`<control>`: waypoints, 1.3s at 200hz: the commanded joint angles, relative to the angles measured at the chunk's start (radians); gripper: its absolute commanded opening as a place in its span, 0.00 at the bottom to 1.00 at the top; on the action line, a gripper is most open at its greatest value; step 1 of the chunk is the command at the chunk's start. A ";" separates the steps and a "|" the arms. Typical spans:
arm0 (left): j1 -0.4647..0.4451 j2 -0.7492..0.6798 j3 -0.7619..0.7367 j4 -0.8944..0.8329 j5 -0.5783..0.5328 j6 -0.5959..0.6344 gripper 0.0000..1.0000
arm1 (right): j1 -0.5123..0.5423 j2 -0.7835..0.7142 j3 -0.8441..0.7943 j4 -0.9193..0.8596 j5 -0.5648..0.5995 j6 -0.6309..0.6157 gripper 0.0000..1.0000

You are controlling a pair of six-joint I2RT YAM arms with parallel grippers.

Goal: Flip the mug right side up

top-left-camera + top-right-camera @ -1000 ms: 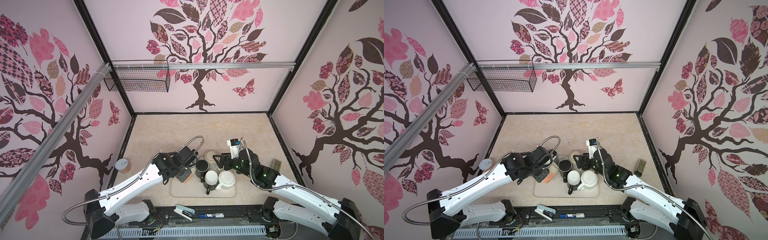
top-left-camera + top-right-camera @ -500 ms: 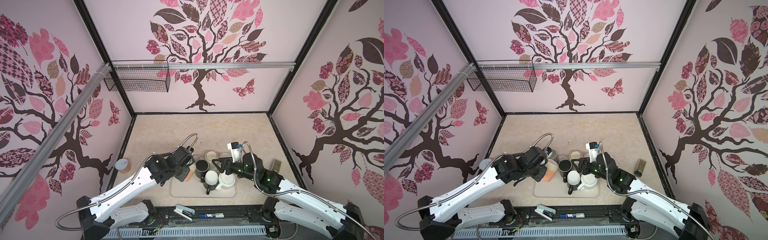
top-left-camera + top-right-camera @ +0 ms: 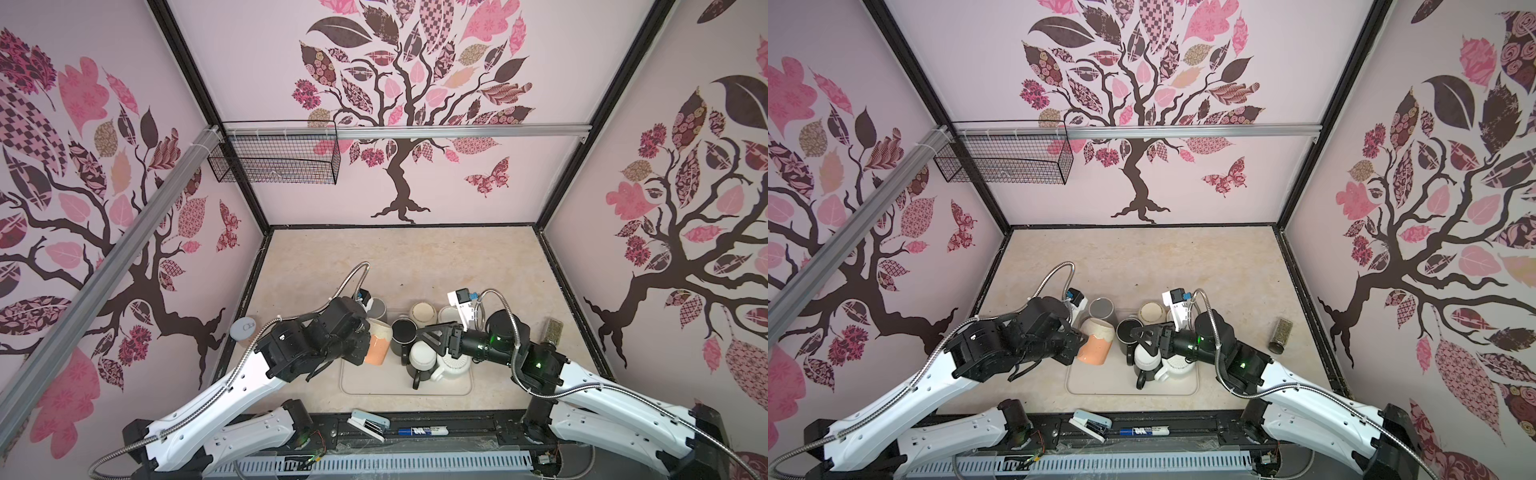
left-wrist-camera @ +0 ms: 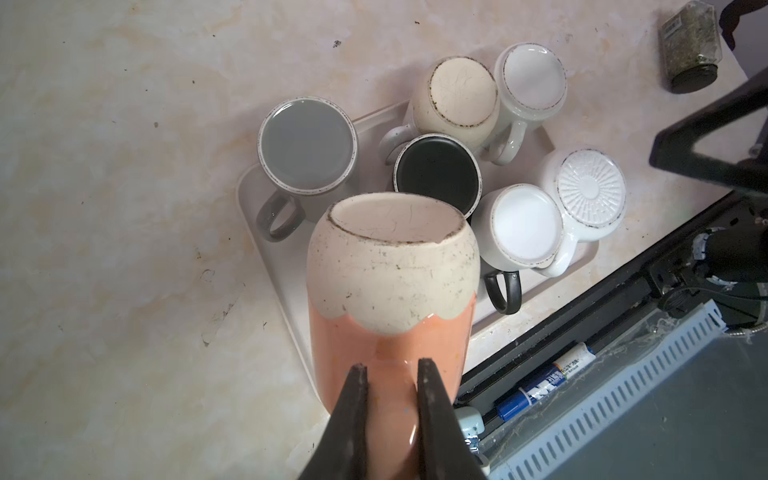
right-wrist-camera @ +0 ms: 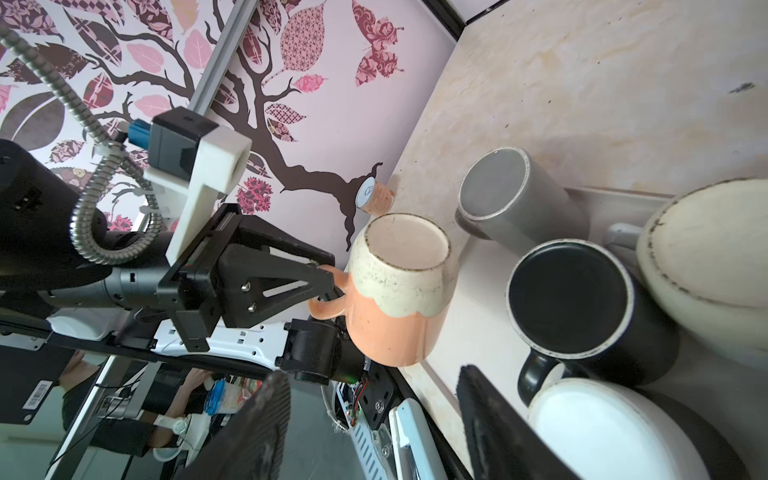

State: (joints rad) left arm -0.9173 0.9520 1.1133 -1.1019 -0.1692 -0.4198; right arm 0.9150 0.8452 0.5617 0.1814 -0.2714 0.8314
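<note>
- We see the mug (image 4: 390,332) glazed glossy orange, its cream band matt and speckled.
- We find the desk (image 4: 124,166) smooth and marbled.
- The fingers (image 4: 351,415) look like matt black plastic to us.

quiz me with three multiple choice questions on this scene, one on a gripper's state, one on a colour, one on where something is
1. The left gripper is:
A) open over the flat beige tray
B) shut on the handle of the orange-and-cream ceramic mug
C) shut on nothing

2. That mug's glossy glazed part is:
A) blue
B) orange
C) green

3. The glass jar of dried herbs is:
A) on the tray
B) in the left gripper
C) on the beige table, right of the tray

Answers:
1 B: the right wrist view shows it pinching the mug's handle.
2 B: orange glaze runs up to the cream base end.
3 C: in both top views it sits on the table, apart from the tray.
</note>
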 commanded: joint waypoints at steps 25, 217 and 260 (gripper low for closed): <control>-0.003 -0.025 0.026 0.016 -0.081 -0.126 0.00 | 0.017 0.015 0.009 0.000 -0.019 0.020 0.68; -0.003 0.344 -0.127 0.051 -0.092 -0.159 0.00 | 0.019 0.057 -0.014 -0.162 0.061 -0.090 0.73; -0.003 0.402 -0.119 0.017 -0.055 -0.145 0.24 | 0.018 0.008 -0.038 -0.171 0.099 -0.095 0.74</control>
State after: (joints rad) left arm -0.9218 1.3075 1.0111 -1.0420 -0.2501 -0.5785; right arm 0.9283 0.8921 0.5316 0.0227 -0.2100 0.7551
